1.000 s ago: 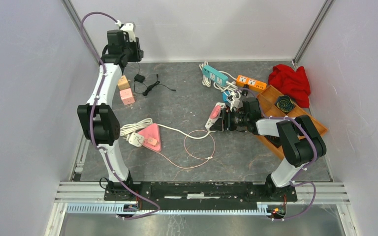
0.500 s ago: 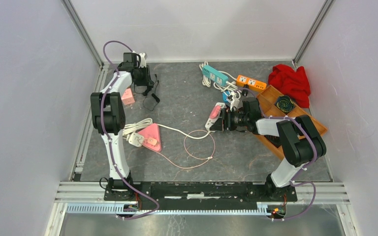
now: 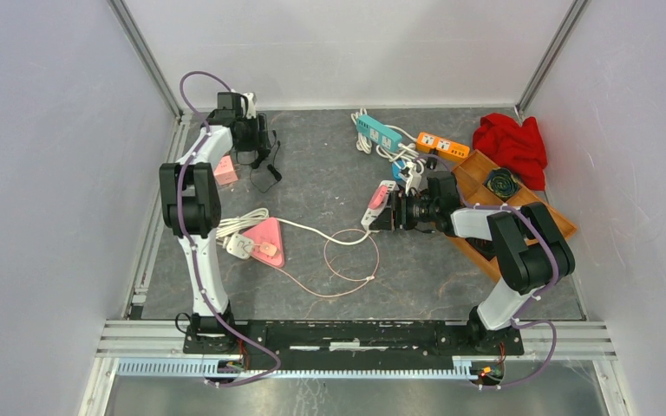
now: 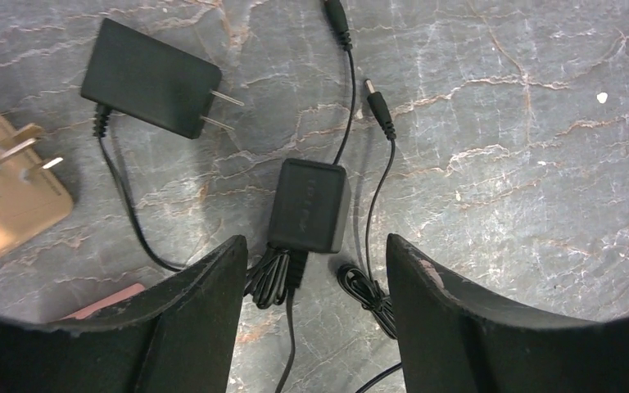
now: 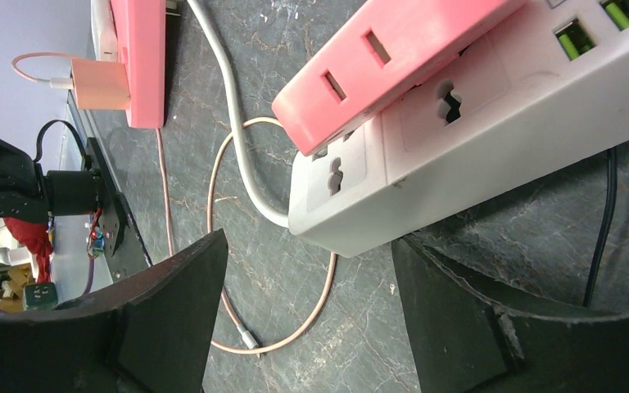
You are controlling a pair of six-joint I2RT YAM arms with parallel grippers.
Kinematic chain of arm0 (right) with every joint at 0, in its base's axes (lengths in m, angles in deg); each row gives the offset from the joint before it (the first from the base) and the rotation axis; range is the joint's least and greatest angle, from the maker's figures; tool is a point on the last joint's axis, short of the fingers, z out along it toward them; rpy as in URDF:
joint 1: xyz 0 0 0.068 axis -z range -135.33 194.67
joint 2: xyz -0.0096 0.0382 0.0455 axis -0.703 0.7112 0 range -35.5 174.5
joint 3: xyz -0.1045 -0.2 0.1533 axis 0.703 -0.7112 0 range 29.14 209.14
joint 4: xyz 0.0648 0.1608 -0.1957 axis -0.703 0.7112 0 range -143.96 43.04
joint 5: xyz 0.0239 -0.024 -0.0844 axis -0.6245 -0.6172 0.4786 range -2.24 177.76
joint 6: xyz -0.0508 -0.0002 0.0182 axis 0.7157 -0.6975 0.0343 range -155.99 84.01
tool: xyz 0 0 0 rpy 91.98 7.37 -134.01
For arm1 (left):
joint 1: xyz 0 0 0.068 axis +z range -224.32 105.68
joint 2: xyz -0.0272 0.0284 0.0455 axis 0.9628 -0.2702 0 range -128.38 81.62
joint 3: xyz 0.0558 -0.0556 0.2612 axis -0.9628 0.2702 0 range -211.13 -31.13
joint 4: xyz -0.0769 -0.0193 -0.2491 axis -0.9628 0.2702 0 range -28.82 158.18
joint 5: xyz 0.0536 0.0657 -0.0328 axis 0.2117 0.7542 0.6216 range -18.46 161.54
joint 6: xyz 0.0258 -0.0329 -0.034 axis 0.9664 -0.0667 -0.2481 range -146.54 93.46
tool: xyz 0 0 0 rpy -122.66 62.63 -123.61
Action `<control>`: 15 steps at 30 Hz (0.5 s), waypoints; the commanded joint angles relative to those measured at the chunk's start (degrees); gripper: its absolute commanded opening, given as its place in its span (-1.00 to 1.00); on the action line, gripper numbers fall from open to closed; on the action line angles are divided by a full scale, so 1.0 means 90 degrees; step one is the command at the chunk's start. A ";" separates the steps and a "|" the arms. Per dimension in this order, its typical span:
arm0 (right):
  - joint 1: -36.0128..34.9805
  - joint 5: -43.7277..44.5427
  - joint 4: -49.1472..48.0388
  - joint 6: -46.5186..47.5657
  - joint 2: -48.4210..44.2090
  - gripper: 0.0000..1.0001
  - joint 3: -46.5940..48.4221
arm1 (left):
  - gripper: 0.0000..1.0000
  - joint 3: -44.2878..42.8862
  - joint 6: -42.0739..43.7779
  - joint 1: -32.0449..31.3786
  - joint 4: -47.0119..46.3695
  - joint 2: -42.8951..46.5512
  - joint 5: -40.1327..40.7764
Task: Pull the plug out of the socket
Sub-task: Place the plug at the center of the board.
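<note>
A pink triangular socket (image 3: pixel 268 238) lies left of centre with a peach plug (image 3: pixel 266 250) in it; both show far off in the right wrist view, the socket (image 5: pixel 143 57) and the plug (image 5: pixel 98 83) with its pink cable. My right gripper (image 3: pixel 388 213) (image 5: pixel 307 241) is open, and the end of a white power strip (image 5: pixel 459 123) carrying a pink adapter (image 5: pixel 385 57) lies just beyond its fingertips. My left gripper (image 3: pixel 257 140) (image 4: pixel 315 246) is open and low over a small black adapter (image 4: pixel 309 205), holding nothing.
A black adapter with prongs (image 4: pixel 149 78), a tan block with prongs (image 4: pixel 4 192) and coiled black leads (image 4: pixel 368 291) lie round the left gripper. A teal strip (image 3: pixel 378 132), an orange strip (image 3: pixel 442 144), a wooden tray (image 3: pixel 545 215) and a red cloth (image 3: pixel 512 143) are at back right.
My left arm has swung down from the back-left corner to hang low over the black adapters. The right arm and the power strip have not moved.
</note>
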 commanded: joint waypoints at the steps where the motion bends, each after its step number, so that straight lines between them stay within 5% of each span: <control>1: -0.0022 -0.0097 -0.0167 0.0104 0.0013 0.60 0.0244 | 0.39 0.0068 -0.0169 -0.0016 -0.0355 0.0770 0.0320; 15: -0.0024 0.0000 -0.0093 0.0152 0.0048 0.61 0.0253 | 0.50 0.2576 -0.0670 -0.0031 -0.2523 0.3523 -0.0458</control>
